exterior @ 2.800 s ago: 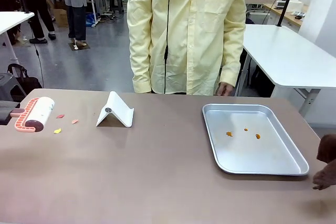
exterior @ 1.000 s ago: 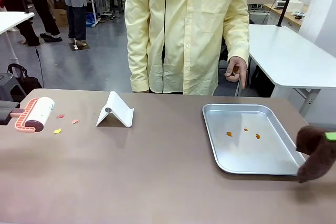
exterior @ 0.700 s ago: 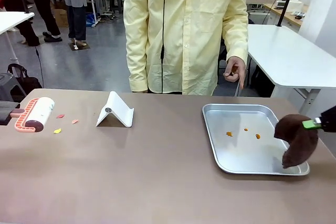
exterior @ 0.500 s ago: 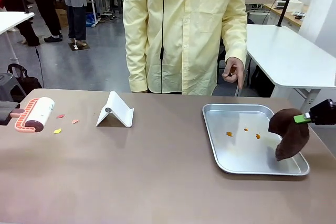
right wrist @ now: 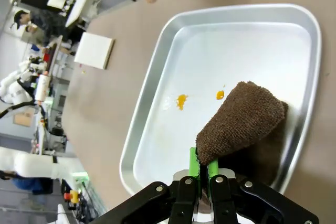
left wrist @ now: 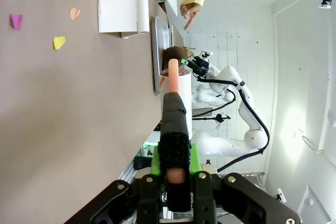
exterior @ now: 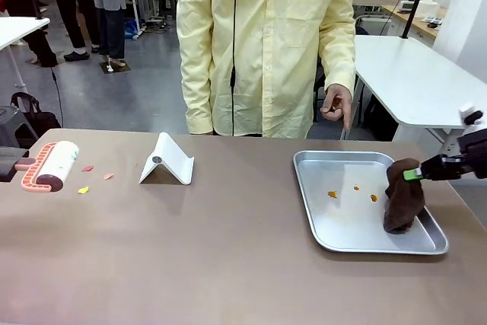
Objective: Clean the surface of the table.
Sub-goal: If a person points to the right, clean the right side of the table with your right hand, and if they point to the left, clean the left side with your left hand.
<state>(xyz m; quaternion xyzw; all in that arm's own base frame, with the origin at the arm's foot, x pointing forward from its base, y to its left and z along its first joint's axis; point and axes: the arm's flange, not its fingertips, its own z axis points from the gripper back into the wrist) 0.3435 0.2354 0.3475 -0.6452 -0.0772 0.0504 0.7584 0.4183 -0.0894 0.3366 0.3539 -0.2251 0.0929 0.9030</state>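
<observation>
1. Brown cloth (exterior: 401,197) hangs pinched between the green pads of the right claw (exterior: 415,174). The claw is closed tight on the cloth's upper edge and reaches in from the right end of the counter (exterior: 228,256).
2. The cloth's lower end droops into the silver tray (exterior: 306,188), close to its right rim. In the right wrist view the cloth (right wrist: 242,120) covers part of the tray floor (right wrist: 262,45).
3. Three orange crumbs (exterior: 332,194) lie on the tray floor to the left of the cloth, apart from it.
4. The left claw (left wrist: 176,167) is clamped shut around the pink handle of a lint roller (left wrist: 177,85), with the white roll pointing away from the wrist. In the front view the lint roller (exterior: 55,164) is held well above the counter's left end.
5. A few small paper scraps (exterior: 83,189), pink and yellow, lie on the counter just right of the roller.
6. A white folded stand (exterior: 167,161) stands on the counter between the scraps and the tray, well apart from both.
7. The counter is matte grey-brown and spans the whole front view. A person (exterior: 266,36) in a pale yellow shirt stands at its far edge, with one hand (exterior: 337,104) curled above the tray's far side.
</observation>
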